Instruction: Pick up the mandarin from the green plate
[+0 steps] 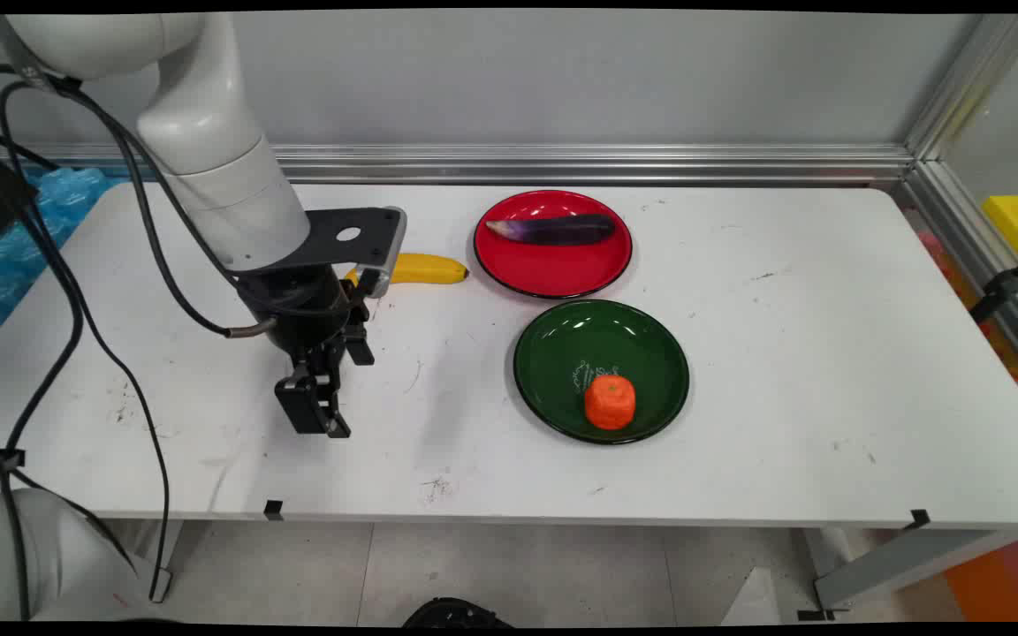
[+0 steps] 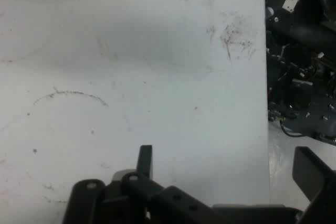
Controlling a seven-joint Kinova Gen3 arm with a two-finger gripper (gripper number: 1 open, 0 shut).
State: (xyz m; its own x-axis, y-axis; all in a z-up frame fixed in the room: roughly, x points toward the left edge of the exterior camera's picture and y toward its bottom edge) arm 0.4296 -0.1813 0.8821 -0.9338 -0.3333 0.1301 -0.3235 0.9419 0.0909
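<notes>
Gripper [image 1: 319, 424] hangs over the left half of the worktop [image 1: 783, 353], fingers pointing down and toward the near edge; the tips are well clear of the surface. Hand view: gripper [image 2: 228, 156] spread wide, one finger [image 2: 145, 160] left of centre and the other at the right margin, only scuffed white worktop [image 2: 131, 51], its edge and a strip of floor between them; it has hold of nothing. Nearest thing is the banana [image 1: 428, 268], lying flat just beyond the wrist on the far side, long axis left to right, its left end hidden behind the arm's black bracket; it is apart from the fingers and outside the hand view. To the banana's right, close but not touching, is a red plate [image 1: 553, 269] with an eggplant [image 1: 553, 230] lying across its far half, paler end pointing left. Near of that, almost rim to rim with it, is a green plate [image 1: 562, 353] holding an orange piece [image 1: 609, 402], squat and upright on the plate's near side. Both plates are well to the right of the gripper, with bare worktop between. Black cables [image 1: 155, 265] droop from the arm on the left and hang past the near edge, clear of everything on the worktop. Judgement: with the banana behind the wrist rather than under the fingers, the hand camera gives no guide to it from this pose
</notes>
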